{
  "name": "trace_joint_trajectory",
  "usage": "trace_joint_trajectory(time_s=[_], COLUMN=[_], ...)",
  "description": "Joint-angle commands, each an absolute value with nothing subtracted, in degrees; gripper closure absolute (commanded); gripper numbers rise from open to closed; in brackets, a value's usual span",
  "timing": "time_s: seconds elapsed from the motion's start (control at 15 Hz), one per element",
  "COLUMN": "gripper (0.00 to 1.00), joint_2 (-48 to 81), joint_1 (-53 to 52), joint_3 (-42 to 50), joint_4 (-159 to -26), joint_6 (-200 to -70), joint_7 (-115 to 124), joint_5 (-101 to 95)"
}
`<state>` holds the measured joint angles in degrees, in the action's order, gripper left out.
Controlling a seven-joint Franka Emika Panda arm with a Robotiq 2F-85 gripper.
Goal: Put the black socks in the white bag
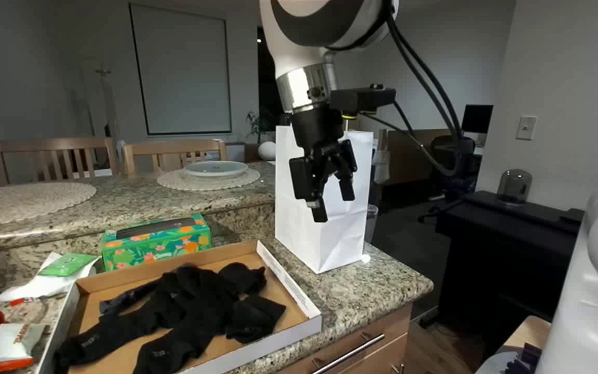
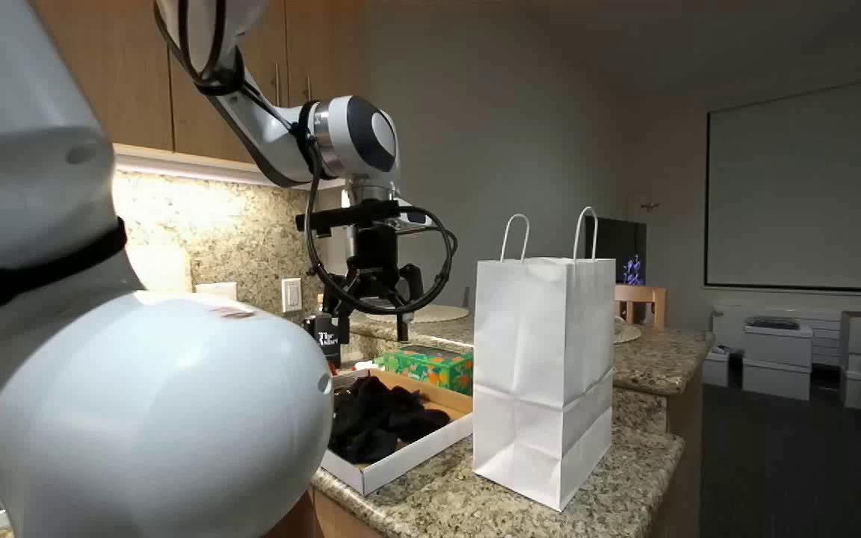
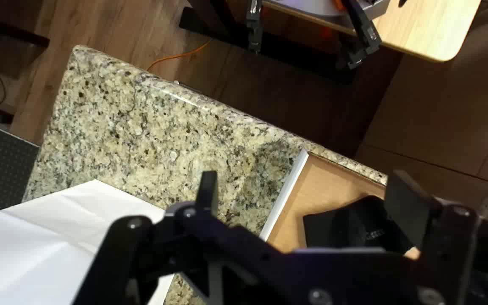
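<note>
- The black Robotiq gripper hangs fingers-down above the granite countertop, its jaws spread wide with open space between the fingertips.
- The black socks lie lower than the jaws and well apart from them: at 8 o'clock in an exterior view, and between 4 and 5 o'clock in the wrist view, where one finger partly covers the pile.
- These socks make a limp, overlapping heap in a shallow cardboard tray with white outer sides; its brown floor shows around their edges. Their exact number I cannot tell.
- The two-handled white paper bag stands upright, between 3 and 4 o'clock from the gripper in an exterior view, with a gap showing between them. Its inside is hidden.
- Granite separates bag and tray in the wrist view, the bag lying between 8 and 9 o'clock from the jaws.
- A green floral Kleenex tissue box sits just beside the tray, at 11 o'clock from the tray's middle in an exterior view.
</note>
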<state>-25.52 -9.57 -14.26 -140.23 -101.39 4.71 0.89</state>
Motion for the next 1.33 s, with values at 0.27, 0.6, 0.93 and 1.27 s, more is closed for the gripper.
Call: trace_joint_trajectory(time_s=[0.27, 0.6, 0.93, 1.27], gripper=[0.00, 0.00, 0.00, 0.00], joint_2=[-25.4, -22.6, -11.6, -15.6], joint_1=[-10.4, -13.0, -14.2, -15.8], joint_3=[-13.5, -17.3, -26.0, -23.1], joint_4=[-140.1, -137.7, -130.0, -133.1], joint_6=[-101.2, -109.3, -127.8, -124.6], joint_7=[5.0, 14.5, 33.1, 28.0], joint_5=[0.6, 7.8, 9.4, 10.6])
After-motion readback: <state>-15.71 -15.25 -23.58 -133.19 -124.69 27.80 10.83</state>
